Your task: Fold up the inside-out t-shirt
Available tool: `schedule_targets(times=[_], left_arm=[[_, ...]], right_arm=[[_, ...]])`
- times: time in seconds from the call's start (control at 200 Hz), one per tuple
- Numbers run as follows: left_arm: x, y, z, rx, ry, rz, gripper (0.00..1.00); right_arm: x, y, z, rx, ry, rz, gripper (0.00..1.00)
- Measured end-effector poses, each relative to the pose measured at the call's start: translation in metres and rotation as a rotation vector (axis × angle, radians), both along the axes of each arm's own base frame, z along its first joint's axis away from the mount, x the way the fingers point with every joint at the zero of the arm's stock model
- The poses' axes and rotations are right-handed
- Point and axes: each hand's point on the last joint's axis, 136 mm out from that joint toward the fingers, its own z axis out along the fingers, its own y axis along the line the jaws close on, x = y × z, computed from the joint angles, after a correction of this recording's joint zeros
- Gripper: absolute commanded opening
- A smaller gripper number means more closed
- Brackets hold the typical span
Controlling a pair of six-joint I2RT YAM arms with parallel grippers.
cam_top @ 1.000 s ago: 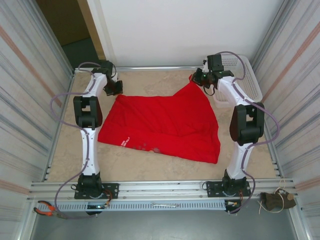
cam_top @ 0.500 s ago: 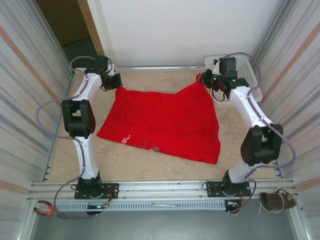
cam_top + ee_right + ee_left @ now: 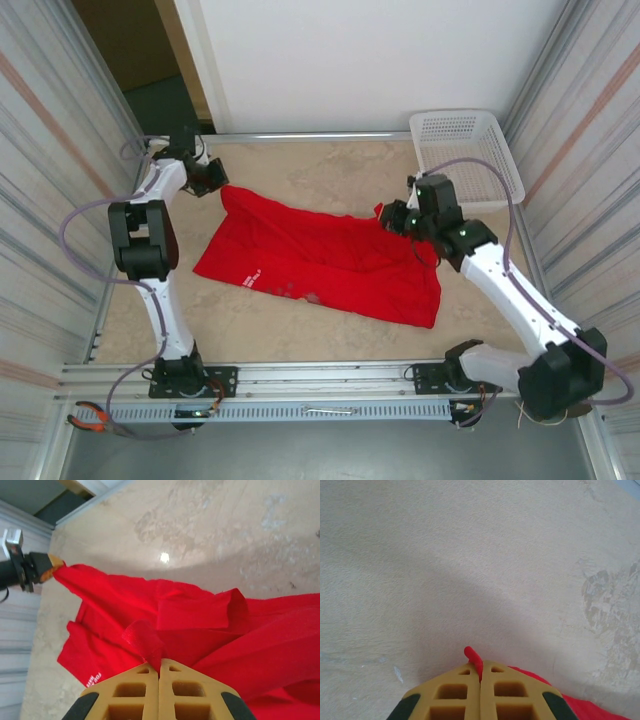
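The right gripper (image 3: 392,216), black with tan ribbed pads, has swung away from the white mesh plastic basket (image 3: 465,116) and in towards the near side, carrying the far right corner of the bright red cotton t-shirt (image 3: 320,262) with it. The left gripper (image 3: 213,183) has shifted only slightly, out to the left. Both are clamped on cloth. In the right wrist view a tuft of red fabric is pinched between the closed pads, and in the left wrist view a small red nub pokes out above them. From those two held corners the far edge runs taut and slanted. The rest of the t-shirt lies spread on the beige mottled table (image 3: 300,165), its small white print near the left front edge. The garment now looks shallower front to back, so I judge the first fold, far edge brought over the body, to be under way but not yet laid down
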Motion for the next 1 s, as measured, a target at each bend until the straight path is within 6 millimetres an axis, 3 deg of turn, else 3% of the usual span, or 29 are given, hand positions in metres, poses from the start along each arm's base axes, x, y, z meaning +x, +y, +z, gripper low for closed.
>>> schedule_targets(times=[0.235, 0.421, 0.531, 0.581, 0.646, 0.731, 0.782, 0.882, 1.002], left_arm=[[-0.023, -0.002, -0.008, -0.022, 0.028, 0.023, 0.0], [-0.054, -0.002, 0.003, -0.034, 0.02, 0.061, 0.0], [-0.069, -0.001, 0.0, -0.036, 0.021, 0.084, 0.01], [-0.074, 0.001, -0.007, -0.034, 0.031, 0.096, 0.1], [-0.08, 0.004, -0.017, -0.035, 0.053, 0.11, 0.32], [-0.084, 0.011, -0.029, -0.03, 0.083, 0.137, 0.49], [-0.083, 0.017, -0.033, -0.026, 0.089, 0.149, 0.53], [-0.079, 0.031, -0.034, -0.026, 0.09, 0.177, 0.58], [-0.066, 0.043, -0.017, -0.024, 0.04, 0.195, 0.59]], right_arm=[[-0.044, 0.002, -0.022, -0.044, 0.028, -0.021, 0.0], [-0.065, -0.005, -0.011, -0.04, -0.006, -0.055, 0.0], [-0.076, -0.01, -0.01, -0.045, -0.013, -0.073, 0.0], [-0.081, -0.012, -0.015, -0.052, -0.007, -0.078, 0.0], [-0.088, -0.014, -0.028, -0.061, 0.014, -0.083, 0.0], [-0.097, -0.017, -0.051, -0.089, 0.065, -0.094, 0.3], [-0.105, -0.021, -0.064, -0.126, 0.099, -0.098, 0.41], [-0.114, -0.032, -0.068, -0.158, 0.112, -0.124, 0.48], [-0.109, -0.051, -0.059, -0.153, 0.084, -0.19, 0.5]])
